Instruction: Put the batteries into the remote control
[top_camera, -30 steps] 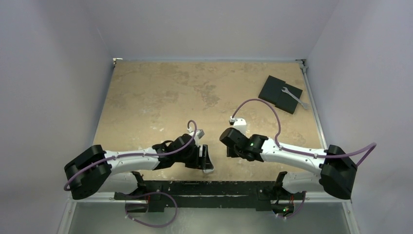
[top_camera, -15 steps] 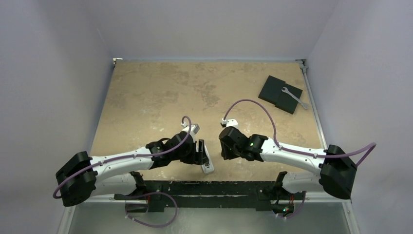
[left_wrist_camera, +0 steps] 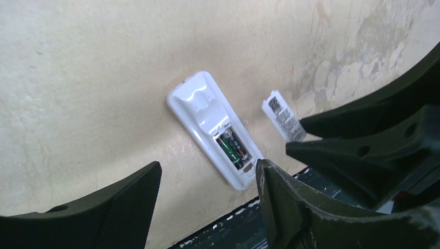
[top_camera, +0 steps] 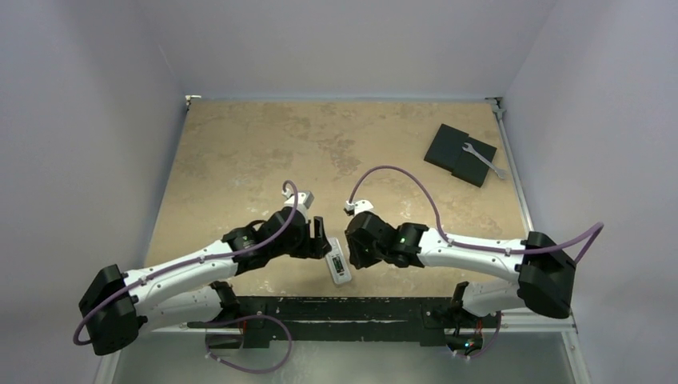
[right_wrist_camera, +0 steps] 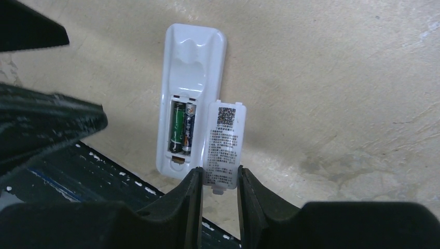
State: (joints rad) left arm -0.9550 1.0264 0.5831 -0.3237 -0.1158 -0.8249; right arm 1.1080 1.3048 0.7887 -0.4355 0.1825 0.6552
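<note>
Remote control (right_wrist_camera: 192, 62) lies face-down on the tabletop (right_wrist_camera: 337, 78) by the near edge, batteries (right_wrist_camera: 181, 127) seated. My right fingers (right_wrist_camera: 254, 207) clamp the cover (right_wrist_camera: 224, 142) just beside the open bay, long axes parallel. Left fingers (left_wrist_camera: 119, 207) apart, hovering above.

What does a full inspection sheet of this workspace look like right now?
Surface: tan mottled table, worn patches.
Job's things: remote control face down by the near edge, compartment open; batteries both seated inside.
Clutter: black pad far right, wrench lying across it.
Grippers: left pincer open over the remote; right pincer shut on the battery cover.
Cables: purple cable looping off each wrist.
Surroundings: pale walls.
</note>
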